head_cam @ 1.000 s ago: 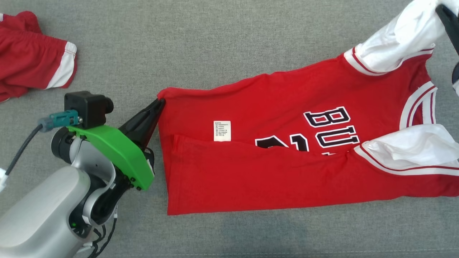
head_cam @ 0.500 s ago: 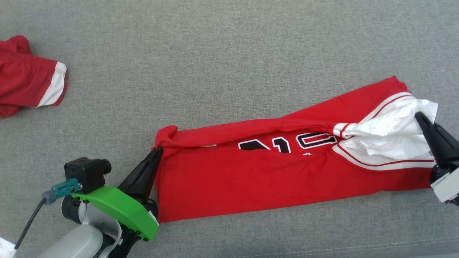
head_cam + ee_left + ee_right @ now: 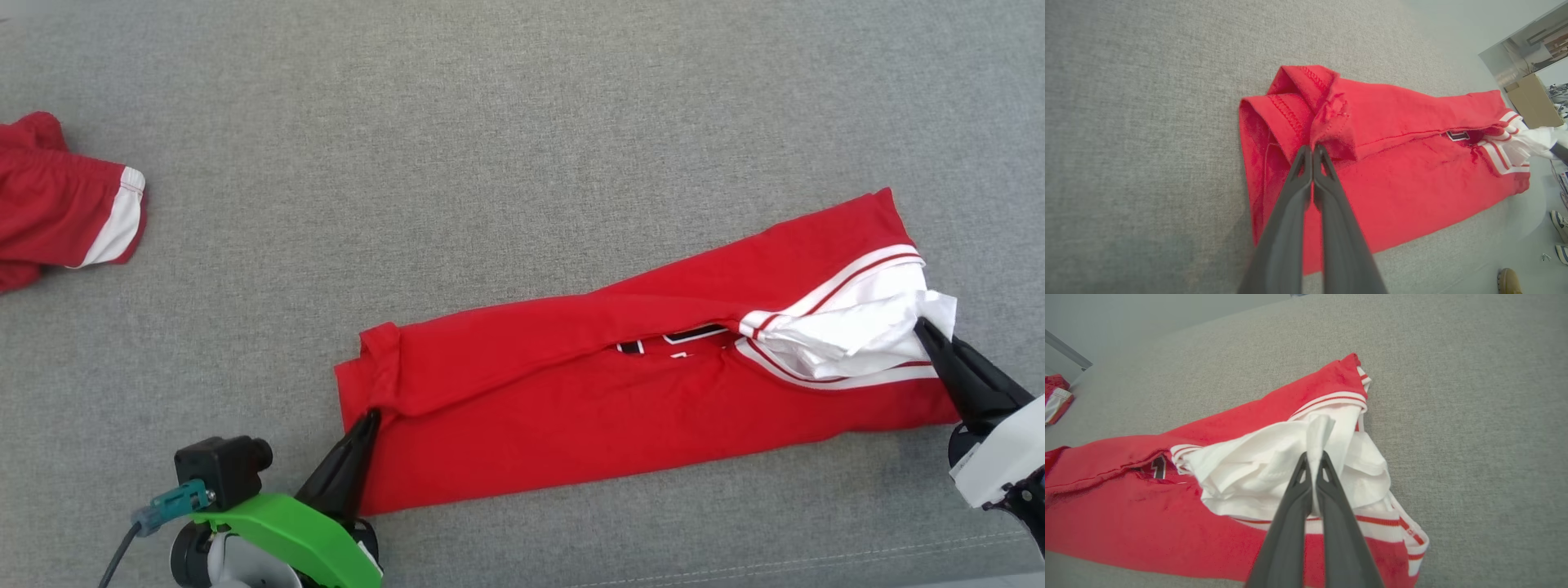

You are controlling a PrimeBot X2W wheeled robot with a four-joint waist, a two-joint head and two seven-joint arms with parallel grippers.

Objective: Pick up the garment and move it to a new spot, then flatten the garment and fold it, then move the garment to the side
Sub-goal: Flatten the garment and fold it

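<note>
The garment (image 3: 620,384) is a red jersey with white sleeves and black lettering, lying as a long folded strip across the grey surface. My left gripper (image 3: 371,415) is shut on its red hem corner at the strip's left end (image 3: 1312,148). My right gripper (image 3: 921,325) is shut on the bunched white sleeve (image 3: 1314,451) at the right end. The far long edge is folded toward me over the chest, so only a sliver of lettering (image 3: 678,336) shows. In the left wrist view the garment (image 3: 1404,163) stretches away to the right.
Another red and white garment (image 3: 57,212) lies at the far left edge, also seen small in the right wrist view (image 3: 1055,400). Grey fabric surface (image 3: 490,147) spreads all around. A cardboard box (image 3: 1533,100) and a person's shoes (image 3: 1557,220) lie beyond the surface edge.
Both grippers have drawn the garment's far edge toward me and laid it over the front, narrowing the garment into a strip and covering most of the lettering. The head camera has shifted too.
</note>
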